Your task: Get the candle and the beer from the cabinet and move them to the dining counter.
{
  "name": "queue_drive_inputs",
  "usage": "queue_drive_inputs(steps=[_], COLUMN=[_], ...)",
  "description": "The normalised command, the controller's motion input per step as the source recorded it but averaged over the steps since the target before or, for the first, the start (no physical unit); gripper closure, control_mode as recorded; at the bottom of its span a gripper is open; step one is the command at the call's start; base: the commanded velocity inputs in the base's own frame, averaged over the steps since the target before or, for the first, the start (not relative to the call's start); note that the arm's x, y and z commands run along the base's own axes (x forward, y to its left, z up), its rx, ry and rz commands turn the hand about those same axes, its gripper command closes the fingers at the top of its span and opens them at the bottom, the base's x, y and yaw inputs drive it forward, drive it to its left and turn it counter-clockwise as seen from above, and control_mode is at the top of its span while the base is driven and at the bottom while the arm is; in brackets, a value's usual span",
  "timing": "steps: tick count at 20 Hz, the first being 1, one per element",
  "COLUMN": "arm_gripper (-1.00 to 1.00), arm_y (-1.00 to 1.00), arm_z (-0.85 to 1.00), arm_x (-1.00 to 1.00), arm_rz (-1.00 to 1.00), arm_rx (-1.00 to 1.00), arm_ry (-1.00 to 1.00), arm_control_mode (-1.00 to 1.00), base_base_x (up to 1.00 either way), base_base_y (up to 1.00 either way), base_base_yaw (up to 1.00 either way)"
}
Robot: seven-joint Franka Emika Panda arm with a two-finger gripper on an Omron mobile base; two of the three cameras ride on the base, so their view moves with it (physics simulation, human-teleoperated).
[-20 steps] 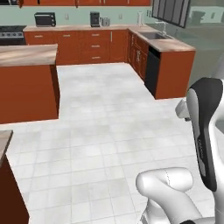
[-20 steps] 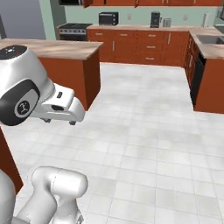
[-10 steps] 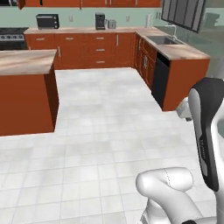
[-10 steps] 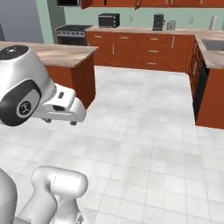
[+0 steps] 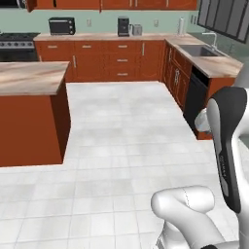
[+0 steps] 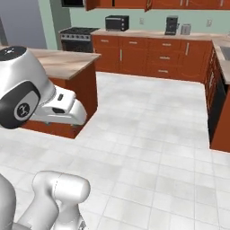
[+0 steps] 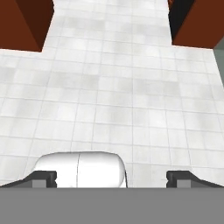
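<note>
The candle, the beer and the dining counter are out of view. Only the lower edge of the reddish-brown wall cabinets (image 5: 112, 5) runs along the top of the back wall. My gripper (image 7: 111, 178) hangs above the white tiled floor (image 7: 113, 87) and looks down at it. It is open, with its two dark fingertips (image 7: 43, 178) far apart and nothing between them. In the right base view the white hand (image 6: 60, 108) juts out at the left, over the floor beside the island.
A stool-less island (image 5: 29, 78) with a marbled top stands at the left. Along the back wall run low drawers, a stove (image 5: 17, 41), a microwave (image 5: 62, 25) and a coffee machine (image 5: 123, 25). A sink (image 5: 197, 50) and a black dishwasher (image 5: 194, 97) line the right side.
The whole picture has shifted in both base views, so the base has driven and the cameras with it. The arm holds the same pose and the gripper stays open.
</note>
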Motion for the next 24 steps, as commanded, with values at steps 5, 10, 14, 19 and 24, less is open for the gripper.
queue_drive_inputs(steps=[5,10,14,19,24], arm_gripper=[-1.0,-1.0,-1.0,-1.0,-1.0], arm_y=[0.0,0.0,0.0,0.0,0.0], arm_z=[0.0,0.0,0.0,0.0,0.0], arm_x=[0.0,0.0,0.0,0.0,0.0], arm_rz=[0.0,0.0,0.0,0.0,0.0], arm_rx=[0.0,0.0,0.0,0.0,0.0], arm_ry=[0.0,0.0,0.0,0.0,0.0], arm_control_mode=[1.0,1.0,1.0,1.0,1.0], base_base_x=[1.0,1.0,1.0,1.0,1.0], base_base_y=[-0.95,-0.91,-0.33,0.09,0.38], base_base_yaw=[-0.06,-0.23,-0.09,0.15,0.04])
